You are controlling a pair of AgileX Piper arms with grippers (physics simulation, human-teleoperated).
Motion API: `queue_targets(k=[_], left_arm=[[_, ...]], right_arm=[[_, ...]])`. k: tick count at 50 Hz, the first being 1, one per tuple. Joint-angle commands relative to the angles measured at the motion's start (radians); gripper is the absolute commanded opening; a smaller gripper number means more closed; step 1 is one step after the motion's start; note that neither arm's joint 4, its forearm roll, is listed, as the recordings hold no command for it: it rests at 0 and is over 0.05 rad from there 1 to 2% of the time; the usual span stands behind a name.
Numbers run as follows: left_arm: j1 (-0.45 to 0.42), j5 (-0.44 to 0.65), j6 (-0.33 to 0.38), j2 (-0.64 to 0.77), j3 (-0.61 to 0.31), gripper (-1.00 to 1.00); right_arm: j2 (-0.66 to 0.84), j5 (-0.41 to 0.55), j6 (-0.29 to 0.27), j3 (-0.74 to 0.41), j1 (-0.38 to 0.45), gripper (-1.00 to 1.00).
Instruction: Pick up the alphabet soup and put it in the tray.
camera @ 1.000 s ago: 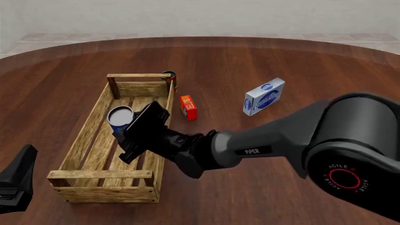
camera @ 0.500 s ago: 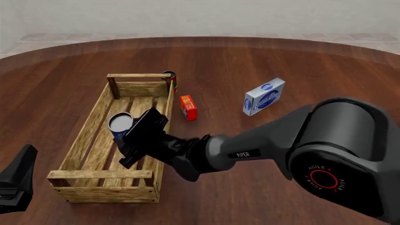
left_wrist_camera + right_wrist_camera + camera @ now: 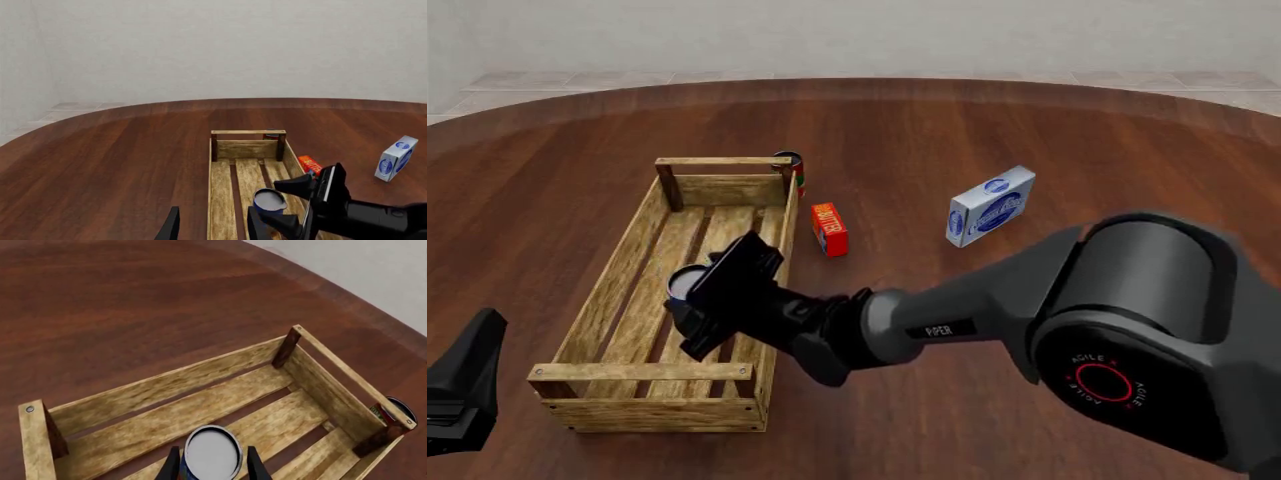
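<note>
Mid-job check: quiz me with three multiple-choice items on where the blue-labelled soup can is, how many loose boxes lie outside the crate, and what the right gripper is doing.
1. The blue-labelled, silver-topped soup can is:
A. inside the light-wood slatted crate
B. beside the white-and-blue box
C. at the table's edge

2. Boxes outside the crate:
A. none
B. two
C. four

3. The right gripper is:
A. open over bare table
B. shut on the can
C. holding the small red box

Answers:
1. A, slats surround the can.
2. B, the small red box and white-and-blue box.
3. B, fingers flank the can.
</note>
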Motion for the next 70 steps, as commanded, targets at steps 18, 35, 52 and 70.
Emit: queue_targets(k=[18, 35, 52, 70], left_arm=[[0.000, 0.000, 0.000, 0.000, 0.000, 1.00], [0.000, 0.000, 0.000, 0.000, 0.000, 1.00], [0.000, 0.000, 0.000, 0.000, 0.000, 1.00], [0.000, 0.000, 0.000, 0.000, 0.000, 1.00]], right_arm=[[-0.023, 0.005, 0.015, 0.005, 0.002, 1.00], [-0.116, 0.001, 0.022, 0.070, -0.001, 1.00], [-0.229, -0.021, 0.025, 0.158, 0.012, 1.00], [-0.335, -0.073, 0.017, 0.272, 0.000, 1.00]])
